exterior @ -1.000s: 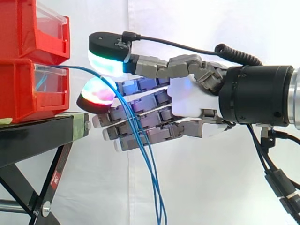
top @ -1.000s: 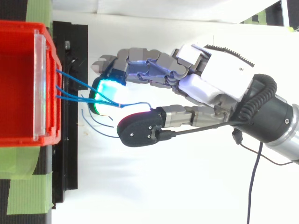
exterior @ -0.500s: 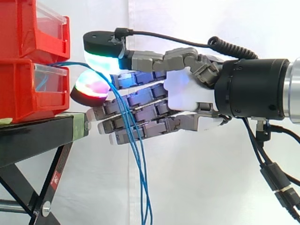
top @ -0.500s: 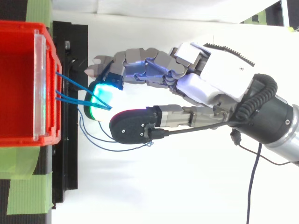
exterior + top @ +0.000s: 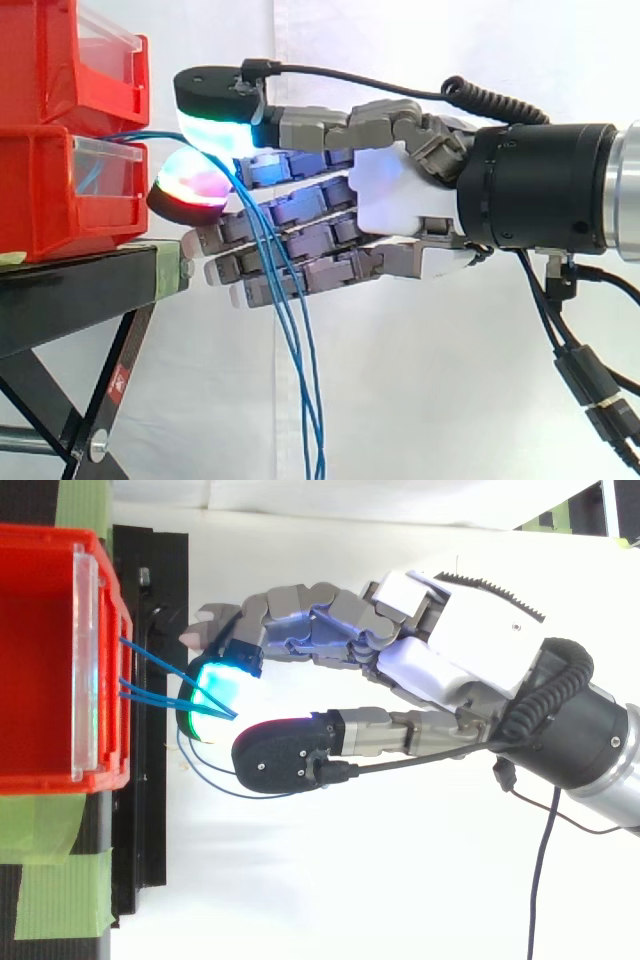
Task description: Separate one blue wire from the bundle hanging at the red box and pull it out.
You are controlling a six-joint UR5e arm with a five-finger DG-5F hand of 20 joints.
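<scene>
Leftward toward the red box point(image 5: 45, 195) goes the hand point(image 5: 400, 205) since a second ago. Thumb and one glowing fingertip point(image 5: 192, 185) appear pinched on the blue wires point(image 5: 290, 340), which leave the box and hang mid-frame; remaining fingers stay straight, probably keeping the strands apart.

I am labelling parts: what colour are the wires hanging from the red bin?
The wires are plain blue; the side view shows them best.
</scene>
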